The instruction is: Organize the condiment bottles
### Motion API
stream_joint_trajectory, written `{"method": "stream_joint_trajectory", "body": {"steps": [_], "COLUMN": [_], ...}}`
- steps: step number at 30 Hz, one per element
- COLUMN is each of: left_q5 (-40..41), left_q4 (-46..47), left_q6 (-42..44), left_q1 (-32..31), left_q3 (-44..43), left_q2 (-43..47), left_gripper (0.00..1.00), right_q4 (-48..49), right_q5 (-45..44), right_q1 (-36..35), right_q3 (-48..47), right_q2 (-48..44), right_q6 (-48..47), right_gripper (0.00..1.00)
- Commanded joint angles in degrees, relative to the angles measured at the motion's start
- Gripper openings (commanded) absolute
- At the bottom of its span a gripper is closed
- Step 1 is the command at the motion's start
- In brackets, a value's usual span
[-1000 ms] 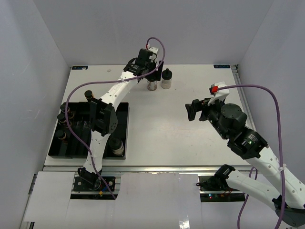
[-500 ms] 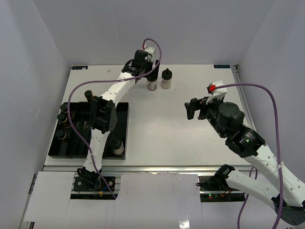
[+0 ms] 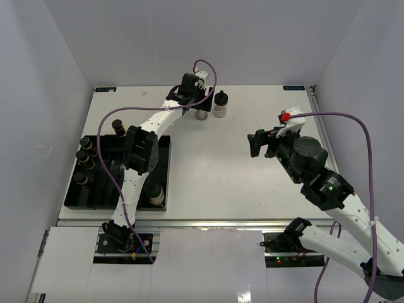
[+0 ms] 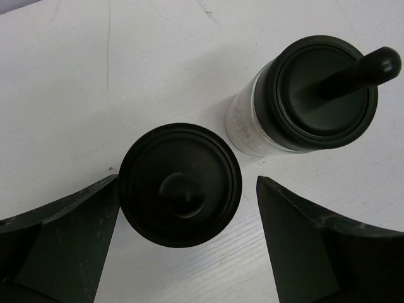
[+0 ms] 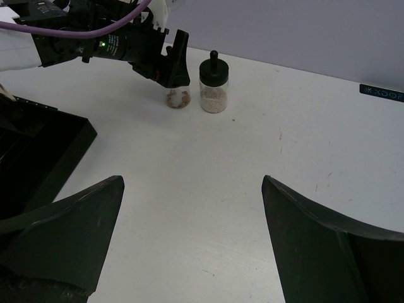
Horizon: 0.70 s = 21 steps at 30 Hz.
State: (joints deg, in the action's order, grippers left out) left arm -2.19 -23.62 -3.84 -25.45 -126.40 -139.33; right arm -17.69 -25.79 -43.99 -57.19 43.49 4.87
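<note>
Two squat black-capped bottles stand at the far middle of the table. My left gripper (image 3: 199, 104) is open, its jaws either side of the left one (image 3: 201, 115). In the left wrist view that bottle's cap (image 4: 180, 184) lies between the fingers, the left finger at its edge and the right finger apart. The other bottle (image 3: 220, 104), with pale powder, stands just to its right and also shows in the left wrist view (image 4: 315, 95). My right gripper (image 3: 262, 144) is open and empty at mid right, above bare table in its wrist view (image 5: 192, 183). Both bottles also show far off in that view, the gripped-around one (image 5: 177, 98) and the pale one (image 5: 214, 88).
A black slotted tray (image 3: 163, 151) sits at the near left. It holds several slim bottles along its left side (image 3: 81, 155) and one squat bottle (image 3: 154, 192) at its near right corner. The left arm stretches over the tray. White walls enclose the table.
My left gripper has come down closer around the left squat bottle, and the left arm's elbow has shifted right, uncovering more of the tray. The right gripper has barely moved.
</note>
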Motion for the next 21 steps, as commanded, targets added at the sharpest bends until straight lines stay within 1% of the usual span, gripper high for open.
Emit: {"method": "stream_joint_trajectory", "body": {"steps": [1, 7, 9, 10, 11, 14, 16, 18, 20, 21], "left_q5": [0.92, 0.62, 0.27, 0.32, 0.32, 0.66, 0.95, 1.22, 1.4, 1.62], "left_q4": [4.26, 6.81, 7.18, 7.23, 7.41, 8.47, 9.21, 10.15, 11.26, 11.31], "left_q6": [0.71, 0.94, 0.94, 0.99, 1.02, 1.02, 1.0, 0.63, 0.36, 0.15], "left_q1": [0.23, 0.31, 0.32, 0.32, 0.32, 0.32, 0.32, 0.32, 0.32, 0.32], "left_q3": [1.45, 2.64, 2.56, 2.5, 2.61, 3.93, 5.48, 7.67, 10.02, 10.55], "left_q2": [1.16, 0.64, 0.28, 0.23, 0.22, 1.05, 1.81, 3.27, 5.6, 6.56], "left_gripper": [0.96, 0.94, 0.9, 0.86, 0.81, 0.6, 0.44, 0.3, 0.2, 0.13], "right_q4": [3.93, 4.76, 4.86, 4.91, 5.0, 5.5, 5.62, 5.64, 5.65, 5.67], "right_q5": [-1.46, -1.54, -1.82, -2.03, -2.16, -2.25, -2.22, -2.08, -1.9, -1.76], "right_q1": [0.13, 0.13, 0.13, 0.13, 0.13, 0.13, 0.13, 0.13, 0.13, 0.13], "right_q3": [0.72, 1.02, 1.2, 1.26, 1.32, 1.74, 1.84, 1.91, 1.95, 1.99], "right_q2": [-0.6, -0.25, -0.16, -0.11, -0.05, 0.17, 0.48, 0.77, 0.89, 0.89], "right_q6": [-1.26, -1.61, -1.7, -1.7, -1.76, -1.79, -1.76, -1.7, -1.61, -1.57], "right_gripper": [0.96, 0.96, 0.96, 0.96, 0.96, 0.96, 0.96, 0.96, 0.96, 0.96]}}
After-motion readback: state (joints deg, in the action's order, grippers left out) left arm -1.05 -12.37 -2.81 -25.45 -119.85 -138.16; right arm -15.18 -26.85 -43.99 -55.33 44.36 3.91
